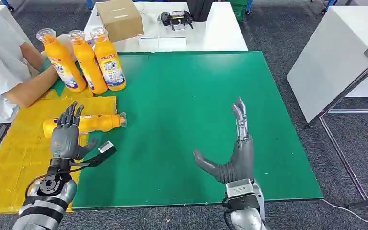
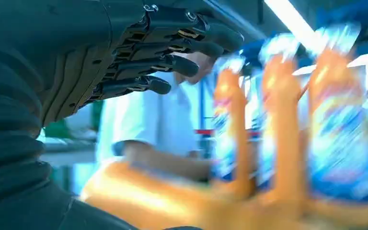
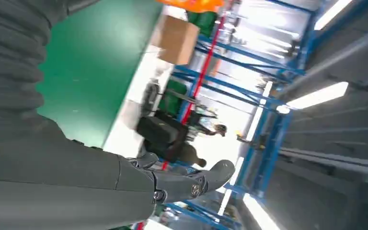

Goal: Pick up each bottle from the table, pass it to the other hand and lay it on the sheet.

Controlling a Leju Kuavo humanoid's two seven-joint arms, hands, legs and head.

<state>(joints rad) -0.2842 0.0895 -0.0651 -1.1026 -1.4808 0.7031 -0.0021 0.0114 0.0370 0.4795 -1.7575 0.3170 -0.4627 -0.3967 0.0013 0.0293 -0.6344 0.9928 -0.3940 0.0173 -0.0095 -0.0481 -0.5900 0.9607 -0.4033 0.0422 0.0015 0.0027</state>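
Already one bottle [image 1: 88, 122] lies on the yellow sheet [image 1: 17, 158], directly under the left hand [image 1: 67, 136], whose fingers are spread and hold nothing. The right hand [image 1: 232, 153] is open and empty above the green mat [image 1: 196, 96]. Three upright bottles [image 1: 84, 60] crowd beside a person's arm [image 1: 28, 88]; a careless reach risks toppling neighbours.

We find bare green mat [image 1: 191, 96] right of three upright orange bottles [image 1: 84, 62]; a person's forearm [image 1: 31, 88] blocks their left.
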